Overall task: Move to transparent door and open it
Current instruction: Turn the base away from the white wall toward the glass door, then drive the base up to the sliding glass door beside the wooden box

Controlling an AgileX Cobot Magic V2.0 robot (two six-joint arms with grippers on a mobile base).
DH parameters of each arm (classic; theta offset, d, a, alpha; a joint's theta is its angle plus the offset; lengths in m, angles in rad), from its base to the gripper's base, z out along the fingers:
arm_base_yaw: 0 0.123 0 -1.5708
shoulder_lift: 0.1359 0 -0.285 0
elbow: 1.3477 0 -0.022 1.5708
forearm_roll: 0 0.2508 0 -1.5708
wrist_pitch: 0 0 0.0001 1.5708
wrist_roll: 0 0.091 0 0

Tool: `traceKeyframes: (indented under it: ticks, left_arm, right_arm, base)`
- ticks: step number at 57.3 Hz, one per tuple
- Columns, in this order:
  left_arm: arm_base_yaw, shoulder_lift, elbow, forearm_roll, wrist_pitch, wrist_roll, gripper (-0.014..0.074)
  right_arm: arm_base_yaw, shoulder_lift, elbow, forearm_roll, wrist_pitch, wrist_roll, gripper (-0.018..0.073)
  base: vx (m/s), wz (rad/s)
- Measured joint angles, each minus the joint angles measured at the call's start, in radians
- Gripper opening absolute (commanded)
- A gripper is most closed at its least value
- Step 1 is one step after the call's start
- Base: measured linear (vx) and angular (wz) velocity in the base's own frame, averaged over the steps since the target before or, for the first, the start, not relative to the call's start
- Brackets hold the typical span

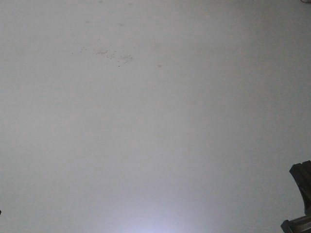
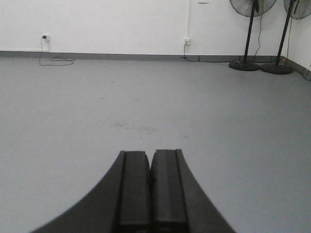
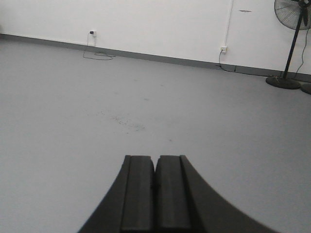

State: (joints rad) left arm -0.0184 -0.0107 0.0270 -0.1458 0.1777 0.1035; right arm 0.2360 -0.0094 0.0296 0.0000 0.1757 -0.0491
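The transparent door is out of view in every frame. My left gripper (image 2: 150, 152) is shut, its two black pads pressed together with nothing between them, pointing over bare grey floor. My right gripper (image 3: 155, 157) is shut the same way and holds nothing. In the front-facing view only grey floor shows, with a dark part of the right arm (image 1: 302, 194) at the lower right corner.
A white wall (image 2: 121, 24) with a grey baseboard stands far ahead. Two black pedestal fans (image 2: 250, 34) stand at the far right; one fan (image 3: 291, 43) shows in the right wrist view. Wall sockets (image 2: 187, 41) with cables, and a patch of dark specks (image 2: 131, 127) on the floor.
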Motion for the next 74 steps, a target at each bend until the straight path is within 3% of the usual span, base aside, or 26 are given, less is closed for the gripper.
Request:
traceKeyframes:
  ticks: [74]
  left_arm:
    - [0.0, 0.0, 0.0, 0.0, 0.0, 0.0, 0.0]
  right_arm:
    - [0.0, 0.0, 0.0, 0.0, 0.0, 0.0, -0.0001]
  base:
    - [0.41, 0.47]
